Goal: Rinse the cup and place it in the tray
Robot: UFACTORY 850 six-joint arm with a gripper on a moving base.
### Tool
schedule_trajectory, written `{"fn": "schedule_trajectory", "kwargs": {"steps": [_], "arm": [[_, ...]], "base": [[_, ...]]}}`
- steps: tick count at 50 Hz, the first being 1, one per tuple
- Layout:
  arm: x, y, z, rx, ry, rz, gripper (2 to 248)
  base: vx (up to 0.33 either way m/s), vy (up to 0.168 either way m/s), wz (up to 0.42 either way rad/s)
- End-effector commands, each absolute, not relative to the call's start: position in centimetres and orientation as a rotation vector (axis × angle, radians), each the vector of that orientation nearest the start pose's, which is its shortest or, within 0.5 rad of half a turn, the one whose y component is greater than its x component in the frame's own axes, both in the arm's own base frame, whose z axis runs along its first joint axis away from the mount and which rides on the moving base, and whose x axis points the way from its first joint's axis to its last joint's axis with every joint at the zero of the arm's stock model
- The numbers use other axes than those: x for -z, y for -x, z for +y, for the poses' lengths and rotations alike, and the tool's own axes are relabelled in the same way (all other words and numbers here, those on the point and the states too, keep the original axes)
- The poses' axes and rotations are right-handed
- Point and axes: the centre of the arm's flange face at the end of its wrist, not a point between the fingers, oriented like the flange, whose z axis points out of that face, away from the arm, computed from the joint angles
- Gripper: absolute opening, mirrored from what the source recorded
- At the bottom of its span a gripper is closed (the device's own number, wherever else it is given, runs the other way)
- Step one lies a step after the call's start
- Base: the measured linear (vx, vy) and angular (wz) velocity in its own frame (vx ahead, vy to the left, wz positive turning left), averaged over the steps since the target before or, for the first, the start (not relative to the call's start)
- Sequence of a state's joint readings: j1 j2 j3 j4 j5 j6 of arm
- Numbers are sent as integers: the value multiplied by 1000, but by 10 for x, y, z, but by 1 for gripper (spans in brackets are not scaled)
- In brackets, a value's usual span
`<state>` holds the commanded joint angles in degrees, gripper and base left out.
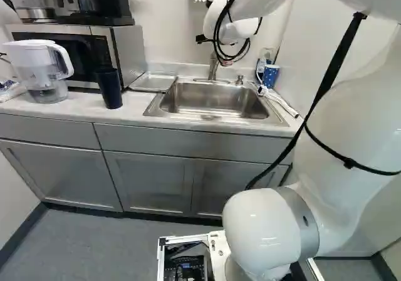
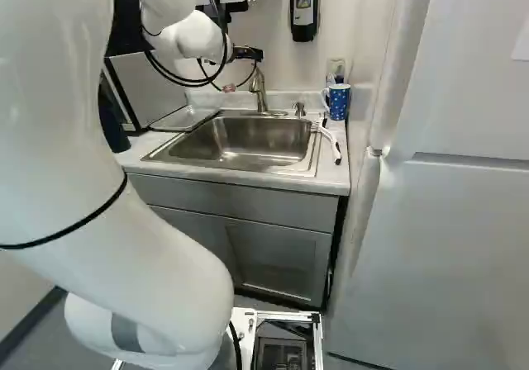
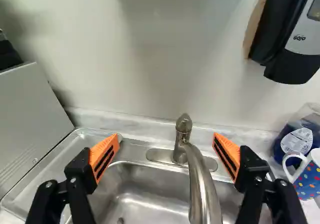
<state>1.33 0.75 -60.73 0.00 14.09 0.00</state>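
In the right base view my gripper point(image 2: 250, 54) is mostly hidden by the wrist, up by the faucet. In the wrist view the gripper point(image 3: 166, 144) stands open, its orange pads far apart, with the faucet point(image 3: 200, 184) beyond and between them. A blue cup with dots point(image 3: 307, 178) stands upright on the counter right of the sink point(image 1: 216, 99), outside the fingers, not touched; the right base view shows this cup point(image 2: 339, 101) too. The metal tray point(image 3: 75, 154) lies left of the sink, beside the microwave. A dark blue tumbler point(image 1: 108, 88) stands left of the tray.
The microwave point(image 1: 69, 52) carries a coffee maker, with a water pitcher point(image 1: 41, 68) in front. A soap dispenser point(image 3: 295, 39) hangs on the wall at the right. A white brush point(image 2: 328, 141) lies by the sink's right edge. A large white door point(image 2: 446, 221) stands at the right.
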Motion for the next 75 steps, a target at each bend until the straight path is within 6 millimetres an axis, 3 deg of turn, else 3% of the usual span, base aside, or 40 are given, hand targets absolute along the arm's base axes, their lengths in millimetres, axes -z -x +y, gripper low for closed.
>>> {"fn": "schedule_trajectory", "kwargs": {"steps": [50,75], "arm": [[-645,-591,30,1711,2600,-66,247],[-642,-624,39,1714,2590,-82,247]], "base": [[0,0,0],[0,0,0]]}}
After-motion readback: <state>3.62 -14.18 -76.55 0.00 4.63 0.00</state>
